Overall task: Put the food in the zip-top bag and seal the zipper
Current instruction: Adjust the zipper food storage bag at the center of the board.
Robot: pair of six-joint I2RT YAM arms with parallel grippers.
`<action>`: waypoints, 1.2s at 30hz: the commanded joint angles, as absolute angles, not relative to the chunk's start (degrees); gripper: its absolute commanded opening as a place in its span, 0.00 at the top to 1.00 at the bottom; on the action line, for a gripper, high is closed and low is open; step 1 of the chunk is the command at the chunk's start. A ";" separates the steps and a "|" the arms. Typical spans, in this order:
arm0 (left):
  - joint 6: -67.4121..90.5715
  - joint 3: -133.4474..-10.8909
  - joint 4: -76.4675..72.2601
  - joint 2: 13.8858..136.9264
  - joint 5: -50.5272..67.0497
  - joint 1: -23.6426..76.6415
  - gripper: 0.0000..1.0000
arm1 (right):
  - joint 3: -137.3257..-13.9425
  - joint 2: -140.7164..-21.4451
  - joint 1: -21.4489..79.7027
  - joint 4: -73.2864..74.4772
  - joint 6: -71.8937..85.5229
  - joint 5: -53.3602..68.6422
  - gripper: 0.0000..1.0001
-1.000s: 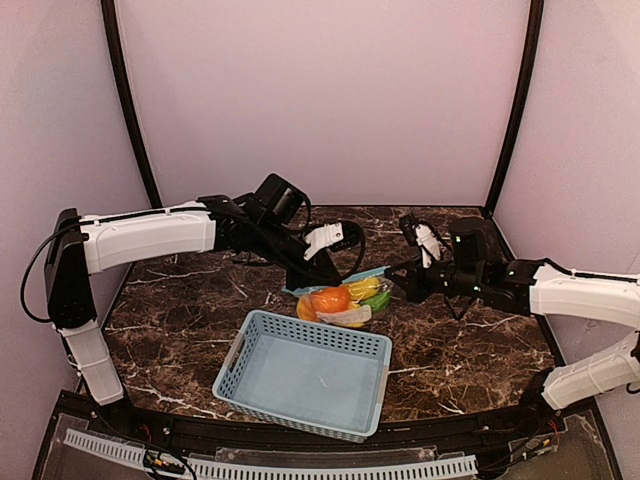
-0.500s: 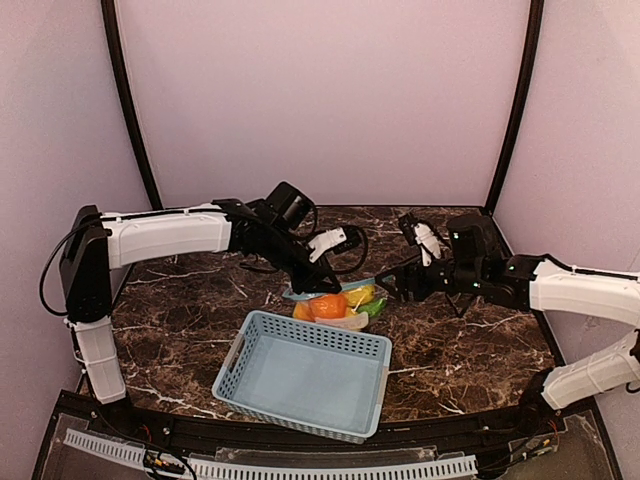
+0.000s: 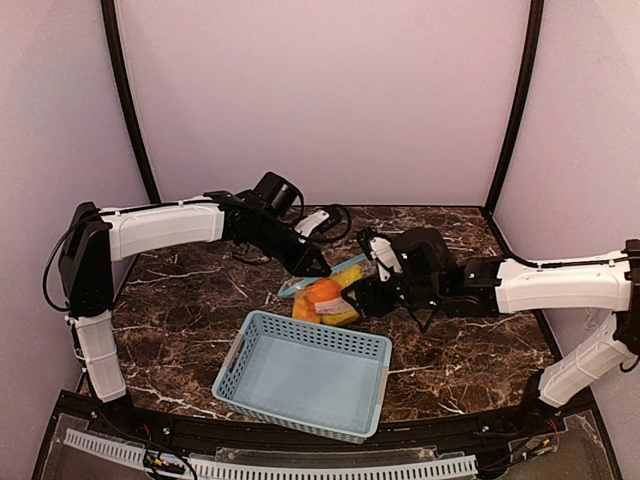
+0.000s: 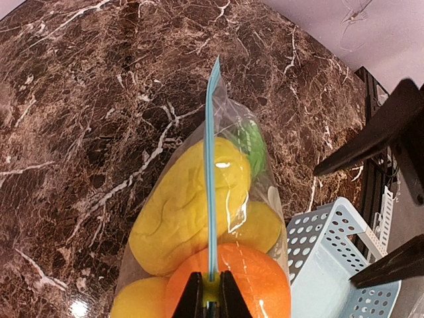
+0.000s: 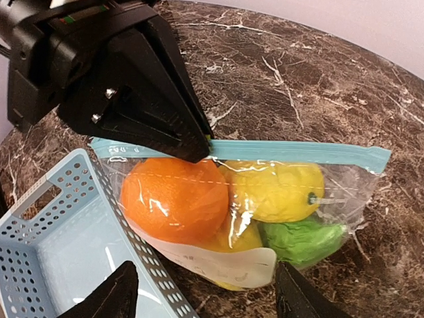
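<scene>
The zip-top bag (image 3: 325,297) lies on the marble between the two arms, just behind the basket. Through the clear plastic I see the food: a round orange (image 5: 173,199), yellow fruits (image 5: 275,189) and a green piece (image 5: 301,240). A white label (image 5: 218,262) is on the bag's lower side. My left gripper (image 4: 211,296) is shut on the light blue zipper (image 4: 209,165), above the orange. My right gripper (image 5: 202,301) is open, its fingers (image 5: 106,298) spread wide, facing the bag's lower side without touching it.
A light blue perforated basket (image 3: 305,372) stands right in front of the bag, its rim (image 5: 126,228) close under the orange. Dark marble tabletop (image 3: 460,345) lies all round, with pink walls behind.
My right gripper has opened and moved left, up to the bag. My left gripper has stayed shut on the zipper, and the bag has shifted slightly left.
</scene>
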State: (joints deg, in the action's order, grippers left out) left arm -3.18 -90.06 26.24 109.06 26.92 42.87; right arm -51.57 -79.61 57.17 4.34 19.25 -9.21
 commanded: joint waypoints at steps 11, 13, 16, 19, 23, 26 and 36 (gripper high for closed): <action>-0.29 -92.55 27.03 109.16 29.35 42.46 0.99 | -63.79 -95.05 61.17 2.60 27.61 -19.42 0.34; -0.27 -92.63 27.11 109.15 29.36 42.51 0.99 | -64.68 -96.54 61.17 2.91 27.47 -19.80 0.43; -0.28 -92.86 27.42 109.16 29.29 42.45 0.99 | -65.46 -98.75 61.12 5.23 28.55 -21.53 0.57; -0.28 -92.90 27.53 109.23 29.43 42.39 0.99 | -65.03 -100.09 61.13 6.66 29.57 -22.27 0.61; -0.26 -93.02 27.47 109.47 30.37 42.39 0.99 | -64.87 -101.36 61.02 7.65 30.18 -22.69 0.61; -0.36 -93.24 27.75 109.52 30.53 42.45 0.99 | -64.67 -100.52 60.46 8.13 30.04 -22.29 0.59; -7.60 -93.08 29.22 108.05 33.52 42.38 0.99 | -56.12 -83.51 57.60 6.55 18.53 -8.70 0.29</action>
State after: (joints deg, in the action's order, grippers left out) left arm -3.95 -91.85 27.40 110.37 30.00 42.28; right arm -58.61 -89.62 59.35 7.64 24.77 -16.38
